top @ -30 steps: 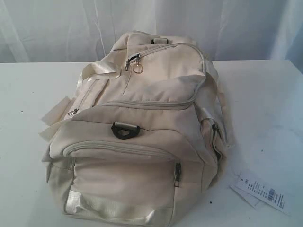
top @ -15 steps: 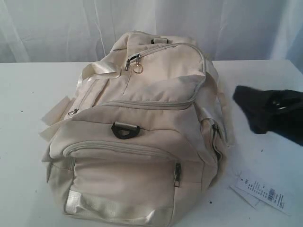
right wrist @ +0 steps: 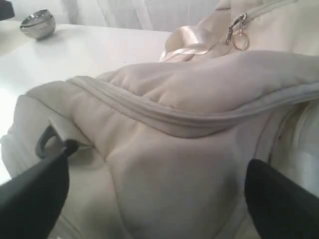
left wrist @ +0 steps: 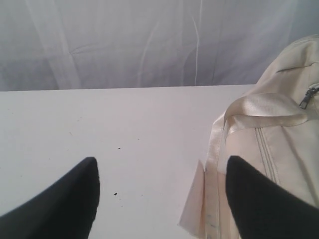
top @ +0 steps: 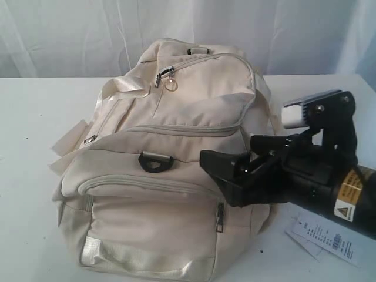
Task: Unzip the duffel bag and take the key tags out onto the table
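Both grippers stand spread wide with nothing in them. My right gripper [top: 235,170] reaches in from the right of the exterior view and hangs at the near right flank of the duffel bag [top: 170,188]. In the right wrist view its black fingers [right wrist: 30,204] sit either side of a bulging fold of cream fabric; whether they touch the cloth I cannot tell.

My left gripper [left wrist: 162,199] shows in its own wrist view and, as a dark tip, at the top left edge of the right one. Its tips are far apart above the table [top: 35,117], and one of them is in front of the bag's end, just beside a pale glossy strap [left wrist: 259,107].

The bag lies in the middle of the white table, with a zipped end pocket facing the exterior camera. Every zip I can see is closed. The end pocket's zip pull [top: 220,216] hangs at its right corner, and a small gold ring [top: 170,85] dangles from the upper pocket's slider. A dark D-ring [top: 155,161] rests on top of the bag.

A white paper label [top: 326,238] lies on the table near the bag's right corner, below my right arm. A small metal bowl [right wrist: 37,24] sits well apart from the bag.
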You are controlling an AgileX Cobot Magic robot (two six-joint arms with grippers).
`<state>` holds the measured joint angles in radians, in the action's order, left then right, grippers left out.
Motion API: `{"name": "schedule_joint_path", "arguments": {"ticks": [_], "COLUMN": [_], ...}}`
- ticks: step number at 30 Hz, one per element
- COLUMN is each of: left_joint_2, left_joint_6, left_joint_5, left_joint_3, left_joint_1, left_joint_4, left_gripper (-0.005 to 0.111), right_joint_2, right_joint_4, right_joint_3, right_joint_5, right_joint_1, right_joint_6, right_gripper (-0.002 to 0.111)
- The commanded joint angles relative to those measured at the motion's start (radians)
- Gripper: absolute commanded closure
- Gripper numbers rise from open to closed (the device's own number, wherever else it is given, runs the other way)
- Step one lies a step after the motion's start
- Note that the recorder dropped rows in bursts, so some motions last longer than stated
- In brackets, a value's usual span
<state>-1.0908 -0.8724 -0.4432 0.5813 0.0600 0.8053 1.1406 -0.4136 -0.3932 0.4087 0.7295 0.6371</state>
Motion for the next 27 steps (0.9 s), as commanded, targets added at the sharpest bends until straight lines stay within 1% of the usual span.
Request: {"name": "schedule_joint_path", "arguments": {"ticks": [1, 5, 7, 9, 11, 14, 16, 17, 20, 23, 27], "left_joint_2": [0.001, 0.001, 0.001, 0.001, 0.001, 0.001, 0.001, 0.001, 0.001, 0.001, 0.001], "left_joint_6": [-0.005, -0.005, -0.005, -0.005, -0.005, -0.005, -0.005, -0.005, -0.003, -0.003, -0.003], "left_joint_5": [0.003, 0.003, 0.003, 0.003, 0.003, 0.003, 0.003, 0.003, 0.003, 0.009, 0.027], "left_joint_3": [0.009, 0.009, 0.009, 0.009, 0.009, 0.009, 0.009, 0.009, 0.009, 0.009, 0.009], "left_joint_1": [-0.005, -0.005, -0.005, -0.005, -0.005, -0.005, -0.005, -0.005, -0.005, -0.005, -0.005], "left_joint_4": [-0.001, -0.001, -0.001, -0.001, -0.001, -0.001, -0.001, -0.001, -0.001, -0.001, -0.001], "left_gripper": [0.034, 0.034, 0.034, 0.034, 0.034, 0.034, 0.034, 0.034, 0.034, 0.034, 0.034], "right_joint_2": [0.077, 0.151, 0.180, 0.192, 0.192, 0.183, 0.173, 0.167, 0.133, 0.088, 0.041], "right_joint_4": [0.001, -0.007, -0.009, -0.009, -0.011, -0.011, -0.011, -0.009, -0.009, -0.009, -0.010], "right_joint_3": [-0.050, -0.083, -0.095, -0.096, -0.096, -0.096, -0.096, -0.096, -0.096, -0.109, -0.147], "right_joint_5": [-0.033, -0.008, -0.013, -0.024, -0.080, -0.208, -0.288, -0.329, -0.433, -0.494, -0.460], "right_joint_1": [0.017, 0.017, 0.017, 0.017, 0.017, 0.017, 0.017, 0.017, 0.006, -0.039, -0.139], "right_joint_6": [0.003, 0.003, 0.003, 0.003, -0.008, -0.029, -0.081, -0.102, -0.166, -0.227, -0.307], "right_gripper": [0.023, 0.027, 0.035, 0.047, 0.062, 0.089, 0.104, 0.108, 0.108, 0.108, 0.108]}}
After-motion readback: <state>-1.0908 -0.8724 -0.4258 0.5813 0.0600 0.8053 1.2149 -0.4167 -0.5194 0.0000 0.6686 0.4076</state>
